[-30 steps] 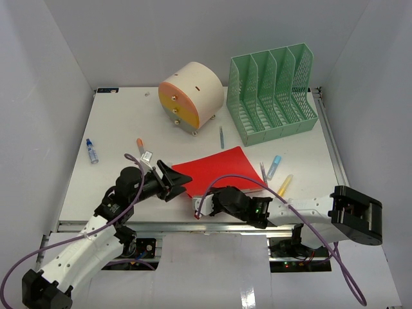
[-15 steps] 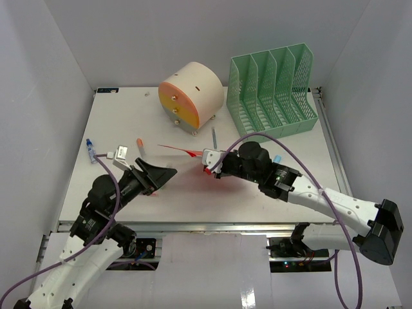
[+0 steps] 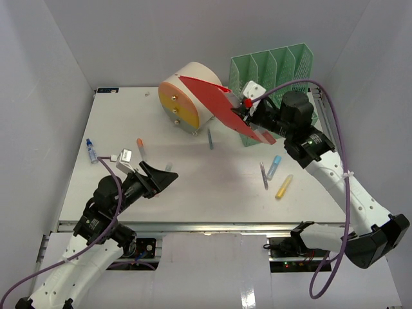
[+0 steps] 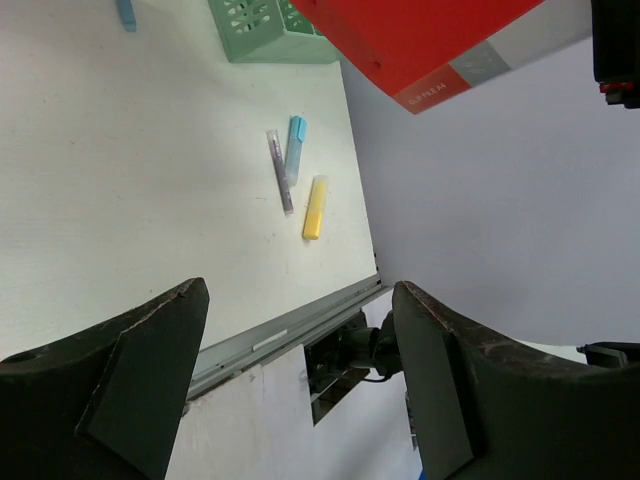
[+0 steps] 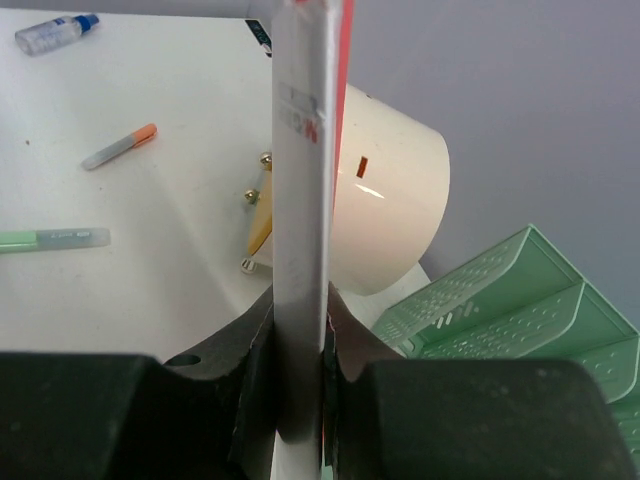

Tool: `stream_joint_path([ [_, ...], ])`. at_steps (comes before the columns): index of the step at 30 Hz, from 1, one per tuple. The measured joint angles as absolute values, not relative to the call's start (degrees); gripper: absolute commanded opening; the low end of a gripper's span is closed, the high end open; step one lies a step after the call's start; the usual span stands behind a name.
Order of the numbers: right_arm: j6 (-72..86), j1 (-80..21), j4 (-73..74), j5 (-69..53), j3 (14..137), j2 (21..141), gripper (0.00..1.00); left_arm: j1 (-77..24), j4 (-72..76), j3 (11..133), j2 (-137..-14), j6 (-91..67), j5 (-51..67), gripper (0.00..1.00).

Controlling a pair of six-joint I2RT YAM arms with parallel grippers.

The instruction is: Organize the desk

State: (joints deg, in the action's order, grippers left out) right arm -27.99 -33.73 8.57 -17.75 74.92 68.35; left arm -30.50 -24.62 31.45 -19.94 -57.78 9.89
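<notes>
A red book with a grey spine (image 3: 219, 106) hangs tilted in the air between the cream drawer unit (image 3: 190, 96) and the green file organiser (image 3: 277, 77). My right gripper (image 3: 250, 114) is shut on its edge; in the right wrist view the spine (image 5: 300, 200) stands pinched between the fingers (image 5: 300, 400). My left gripper (image 3: 164, 177) hovers open and holds nothing over the front left of the white desk (image 3: 212, 193). In the left wrist view its fingers (image 4: 300, 380) frame the desk's front rail, with the book (image 4: 430, 40) above.
Loose on the desk lie a glue bottle (image 3: 92, 150), an orange marker (image 3: 140, 145), a green pen (image 3: 210, 138), a grey pen (image 3: 264, 174), a blue highlighter (image 3: 275, 166) and a yellow highlighter (image 3: 284, 186). White walls enclose three sides.
The right arm has carried the red book from the desk's front up and back to the organiser. The left gripper has drawn back to the left and stands a little wider.
</notes>
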Motion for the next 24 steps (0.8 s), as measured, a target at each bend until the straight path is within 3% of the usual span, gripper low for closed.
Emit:
stream_joint_path([
  [7,-22.4,-24.2,11.0,-25.4,76.4,70.0,0.08,-30.5,-24.8,30.3,-21.3,-56.4,9.8,0.86],
  [16,-15.9,-10.3,11.3,-30.4,87.7,72.2,0.08,-30.5,-25.5,27.7,-23.6,-54.2,9.7,0.86],
  [24,-12.0,-5.1,10.4,-31.1,89.3,72.3,0.08,-30.5,-25.9,27.7,-23.4,-52.3,9.6,0.86],
])
